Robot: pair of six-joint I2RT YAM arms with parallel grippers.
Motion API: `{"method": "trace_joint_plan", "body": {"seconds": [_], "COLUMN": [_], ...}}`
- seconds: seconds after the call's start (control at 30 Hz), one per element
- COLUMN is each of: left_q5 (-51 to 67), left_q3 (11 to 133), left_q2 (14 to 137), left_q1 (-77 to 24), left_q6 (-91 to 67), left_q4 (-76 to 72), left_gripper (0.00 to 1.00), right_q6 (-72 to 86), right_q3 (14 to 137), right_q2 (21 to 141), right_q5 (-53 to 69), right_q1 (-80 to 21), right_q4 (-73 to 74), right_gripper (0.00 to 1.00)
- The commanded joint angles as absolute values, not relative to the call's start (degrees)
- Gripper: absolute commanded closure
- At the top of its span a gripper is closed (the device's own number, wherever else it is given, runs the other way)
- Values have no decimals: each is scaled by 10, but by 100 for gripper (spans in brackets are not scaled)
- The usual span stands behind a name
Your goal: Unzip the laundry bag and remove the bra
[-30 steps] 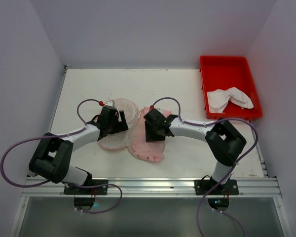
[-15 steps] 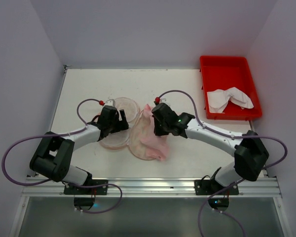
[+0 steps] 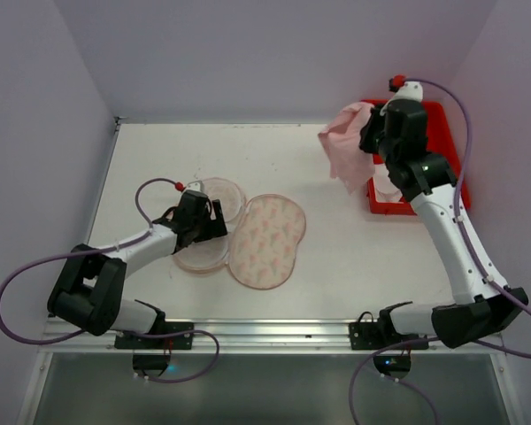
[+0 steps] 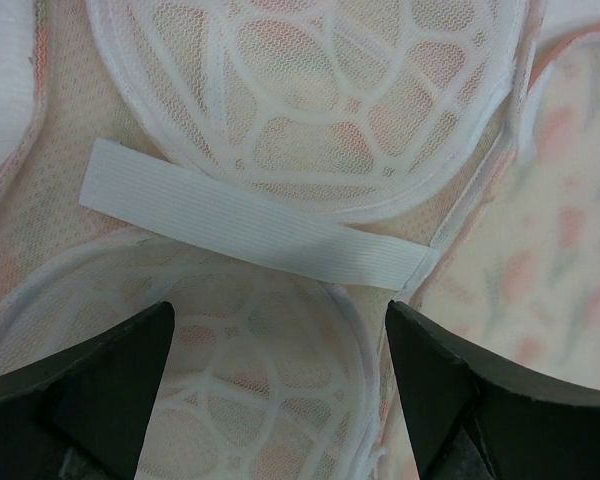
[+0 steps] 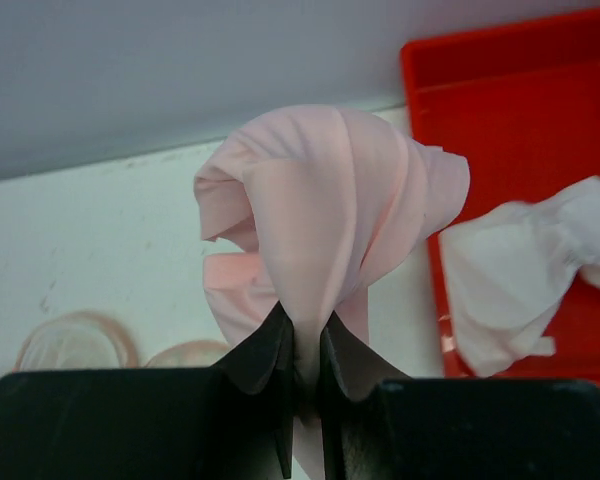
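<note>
The right gripper (image 5: 302,345) pinches a fold of the pink bra (image 5: 330,200), held up bunched ahead of its fingers, the red tray (image 5: 500,60) with a white cloth (image 5: 520,260) just beside it. The left gripper (image 4: 278,335), fingers spread wide, sits low over the opened laundry bag (image 3: 267,241), with the bag's mesh halves (image 4: 310,90) and white strap (image 4: 250,225) directly ahead

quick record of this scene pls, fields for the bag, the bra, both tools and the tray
laundry bag: unzipped, spread open on the table, printed half to the right, mesh halves exposed
bra: pink, out of the bag, hanging in the air by the red tray
left tool: open, close above the mesh halves, gripping nothing
right tool: shut on the bra, raised high
red tray: far right corner, white cloth inside
</note>
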State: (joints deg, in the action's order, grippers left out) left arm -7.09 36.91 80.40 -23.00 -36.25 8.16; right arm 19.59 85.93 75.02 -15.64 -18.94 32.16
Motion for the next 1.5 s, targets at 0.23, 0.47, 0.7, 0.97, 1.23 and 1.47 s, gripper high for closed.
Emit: {"method": "trace_joint_plan", "body": {"seconds": [0.23,0.47,0.7,0.97,1.23,1.47], "left_q5": [-69,-53,-63,-83,-116,-101], "left_q3": [386,395,403,425,416,383], "left_q2": [757,746,718,695,655,660], "left_q1": [-230,-231,-230,-227,-205,-195], "left_q6": [-347,-345,-339,-330,-325,-340], "left_q4": [113,121,141,176,190,189], "left_gripper": [9,9,9,7,6,6], "right_q6": [64,88,118,162,278,386], "right_q3": [1013,1116,1147,1124,875,601], "right_q2": [943,1128,1216,1134,872,767], "right_q5": [-169,-188,-197,-164,-98,4], "right_q1": [-1,58,73,70,-52,-191], "right_q4": [188,200,242,310,262,185], "right_gripper": [99,98,96,18,7,14]}}
